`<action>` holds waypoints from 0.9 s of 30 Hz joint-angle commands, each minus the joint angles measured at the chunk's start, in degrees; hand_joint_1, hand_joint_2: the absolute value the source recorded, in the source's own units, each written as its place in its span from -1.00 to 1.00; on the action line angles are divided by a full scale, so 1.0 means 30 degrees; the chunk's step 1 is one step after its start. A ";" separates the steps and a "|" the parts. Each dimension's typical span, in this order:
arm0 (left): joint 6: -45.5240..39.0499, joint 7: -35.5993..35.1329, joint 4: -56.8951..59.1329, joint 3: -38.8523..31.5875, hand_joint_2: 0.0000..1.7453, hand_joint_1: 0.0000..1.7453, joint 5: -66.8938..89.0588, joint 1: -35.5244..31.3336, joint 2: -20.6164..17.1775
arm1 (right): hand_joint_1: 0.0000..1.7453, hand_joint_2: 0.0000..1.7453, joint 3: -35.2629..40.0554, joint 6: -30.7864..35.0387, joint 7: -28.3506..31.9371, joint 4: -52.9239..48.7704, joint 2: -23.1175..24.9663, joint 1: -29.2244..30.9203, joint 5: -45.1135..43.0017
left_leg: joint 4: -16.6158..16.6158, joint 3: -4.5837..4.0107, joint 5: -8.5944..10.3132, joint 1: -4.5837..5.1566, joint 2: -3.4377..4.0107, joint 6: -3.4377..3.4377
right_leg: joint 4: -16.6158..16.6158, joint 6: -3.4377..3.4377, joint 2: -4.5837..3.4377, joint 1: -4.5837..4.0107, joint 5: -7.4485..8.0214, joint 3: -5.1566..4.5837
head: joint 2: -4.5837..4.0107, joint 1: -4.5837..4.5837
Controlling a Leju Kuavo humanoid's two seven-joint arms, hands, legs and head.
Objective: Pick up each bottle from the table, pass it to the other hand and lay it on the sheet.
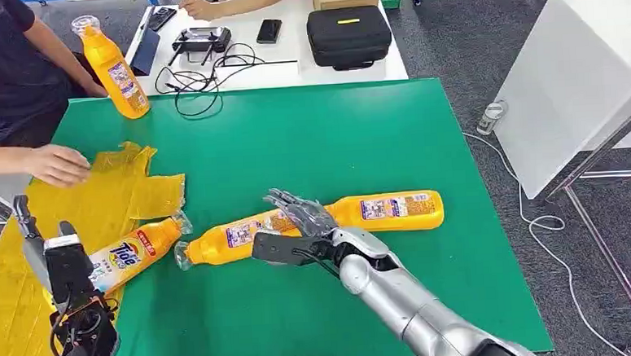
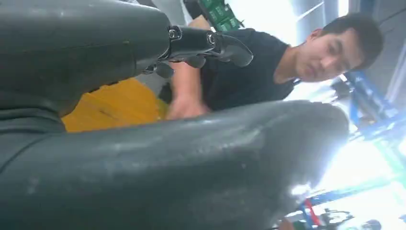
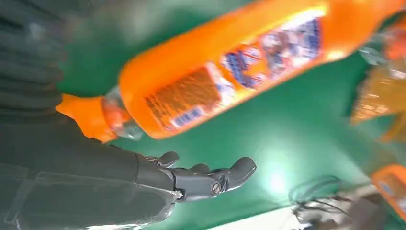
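Observation:
Two orange bottles lie nearly end to end on the green mat [image 1: 424, 140]: the middle bottle [image 1: 230, 239] and the right bottle [image 1: 391, 210]. My right hand [image 1: 297, 221] hovers open over where they meet, and in the right wrist view its fingers [image 3: 210, 179] are spread beside the middle bottle [image 3: 215, 81], holding nothing. A third bottle [image 1: 129, 255] lies at the edge of the yellow sheet [image 1: 13, 300]. My left hand [image 1: 56, 265] is raised over the sheet, open and empty, fingers [image 2: 210, 45] extended. A fourth bottle [image 1: 113, 68] stands tilted at the far left corner.
A person at the left rests a hand [image 1: 59, 164] on the sheet, with an arm beside the standing bottle. Behind the mat, a white table [image 1: 290, 61] carries a black case [image 1: 348, 34], a phone, a controller and cables. A white box [image 1: 572, 75] stands right.

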State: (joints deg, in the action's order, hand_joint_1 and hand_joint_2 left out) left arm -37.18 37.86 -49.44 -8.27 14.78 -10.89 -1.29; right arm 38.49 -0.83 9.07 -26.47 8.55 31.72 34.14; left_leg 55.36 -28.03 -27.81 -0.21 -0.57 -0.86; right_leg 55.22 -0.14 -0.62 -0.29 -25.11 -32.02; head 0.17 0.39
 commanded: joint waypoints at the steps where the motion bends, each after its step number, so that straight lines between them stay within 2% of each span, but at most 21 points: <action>1: -0.0082 0.0358 0.0318 0.2656 -1.00 -1.00 -0.0343 -0.1310 -0.0312 | -1.00 1.00 0.0601 0.0617 -0.0637 0.1965 -0.0352 0.0350 0.0696 | 0.0016 -0.0003 0.0004 -0.0005 -0.0065 0.0014 | 0.0008 -0.0022 0.0093 -0.0004 -0.0016 0.0024 | 0.0000 0.0000; 18: -0.0135 0.0389 0.0458 0.2692 -1.00 -1.00 -0.0383 -0.1343 -0.0361 | -1.00 1.00 0.0565 0.0567 -0.0615 0.1961 -0.0350 0.0391 0.0706 | 0.0005 0.0008 0.0003 -0.0001 -0.0004 0.0009 | 0.0001 -0.0015 0.0027 -0.0002 -0.0004 0.0011 | -0.0007 0.0000; 21: -0.0012 0.0715 0.1164 0.3736 -1.00 -1.00 -0.1028 -0.2026 -0.0476 | -1.00 1.00 0.0733 0.0895 -0.1260 0.2635 -0.0162 0.0973 0.1482 | 0.0010 0.0010 0.0003 -0.0002 -0.0020 0.0011 | 0.0005 -0.0017 0.0047 -0.0003 -0.0010 0.0018 | 0.0000 0.0000; 25: 0.0126 0.0715 0.1501 0.5524 -1.00 -1.00 -0.2081 -0.2814 -0.0494 | -1.00 1.00 0.2228 0.1707 -0.3095 0.3763 0.0394 0.2365 0.3851 | 0.0033 -0.0025 0.0008 0.0005 -0.0014 0.0010 | 0.0029 -0.0017 0.0035 0.0003 -0.0002 -0.0021 | 0.0000 0.0000; 27: 0.0126 0.0715 0.1501 0.5524 -1.00 -1.00 -0.2081 -0.2814 -0.0494 | -1.00 1.00 0.2228 0.1707 -0.3095 0.3763 0.0394 0.2365 0.3851 | 0.0047 -0.0024 0.0003 0.0000 -0.0016 0.0014 | 0.0038 -0.0022 0.0045 -0.0002 -0.0006 -0.0017 | 0.0000 0.0000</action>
State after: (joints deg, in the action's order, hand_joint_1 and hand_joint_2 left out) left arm -37.55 40.02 -49.97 0.06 11.35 -13.25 -2.12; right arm 39.34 2.44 5.12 -22.76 8.24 31.79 39.62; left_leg 55.37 -28.01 -27.80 -0.20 -0.54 -0.86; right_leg 55.23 -0.14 -0.64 -0.29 -25.10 -32.01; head 0.18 0.39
